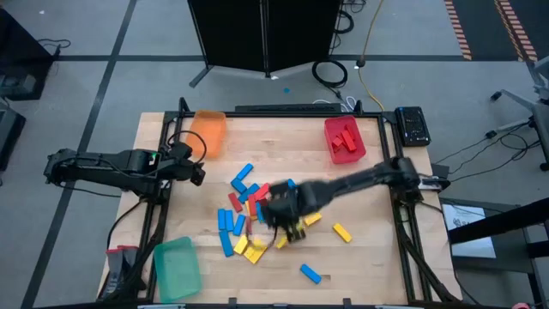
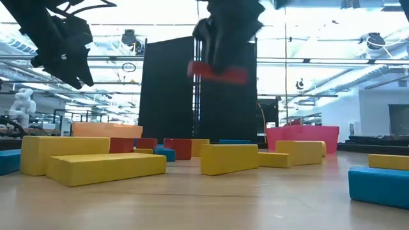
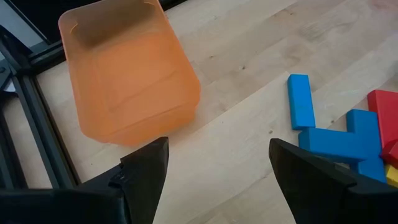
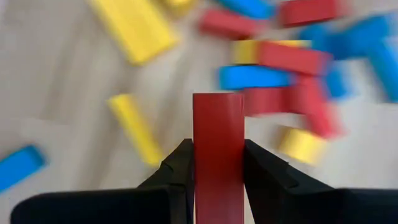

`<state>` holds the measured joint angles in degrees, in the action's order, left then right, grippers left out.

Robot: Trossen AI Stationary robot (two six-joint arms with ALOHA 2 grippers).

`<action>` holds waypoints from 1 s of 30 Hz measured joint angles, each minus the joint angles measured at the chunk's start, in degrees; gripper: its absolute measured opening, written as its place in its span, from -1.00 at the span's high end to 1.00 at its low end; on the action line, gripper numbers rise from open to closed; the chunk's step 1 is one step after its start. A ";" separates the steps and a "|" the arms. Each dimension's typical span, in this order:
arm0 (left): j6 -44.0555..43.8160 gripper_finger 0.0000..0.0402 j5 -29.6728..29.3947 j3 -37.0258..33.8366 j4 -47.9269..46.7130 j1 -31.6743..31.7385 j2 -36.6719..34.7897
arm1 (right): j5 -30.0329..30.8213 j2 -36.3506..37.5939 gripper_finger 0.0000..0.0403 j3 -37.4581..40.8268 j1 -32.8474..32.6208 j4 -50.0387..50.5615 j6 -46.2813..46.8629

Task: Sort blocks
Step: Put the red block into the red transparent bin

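Several red, blue and yellow blocks (image 1: 244,215) lie scattered flat on the wooden table (image 1: 283,137). My right gripper (image 1: 279,213) hangs over this pile, shut on a red block (image 4: 217,137), which shows lifted high in the low view as a red block (image 2: 220,71). My left gripper (image 3: 217,162) waits open at the table's left edge, beside the orange tray (image 3: 127,71), with nothing between its fingers. In the high view my left gripper (image 1: 196,172) sits clear of the pile. My right gripper pinches the red block's two long sides (image 4: 200,155) between its two fingers. The fingers come from above, slanting down, and lie across the block. The block hangs roughly level, lifted clear of the table and the pile.
An orange tray (image 1: 208,130) stands at the far left, a red tray (image 1: 345,140) holding red blocks at the far right, a green tray (image 1: 177,266) at the near left. A black device (image 1: 413,124) sits beyond the right edge. Single blocks (image 1: 310,273) lie near the front.
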<state>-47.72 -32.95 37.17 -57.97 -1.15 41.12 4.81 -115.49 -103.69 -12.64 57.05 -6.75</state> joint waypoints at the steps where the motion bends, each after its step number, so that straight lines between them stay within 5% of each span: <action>1: 0.01 -0.42 -0.03 0.00 0.00 -0.02 0.00 | 0.91 1.36 0.58 -0.06 1.63 0.57 -1.00; 17: 1.66 -0.42 -3.76 0.00 0.02 0.00 0.00 | 6.19 26.63 0.58 21.11 37.85 0.19 6.13; 30: -3.50 -0.42 -3.76 0.00 0.59 0.00 -0.02 | 2.29 28.88 0.58 40.84 53.59 -13.09 7.89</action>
<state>-51.22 -36.71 37.17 -57.38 -1.15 41.11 7.10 -86.61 -62.85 40.96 43.96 1.14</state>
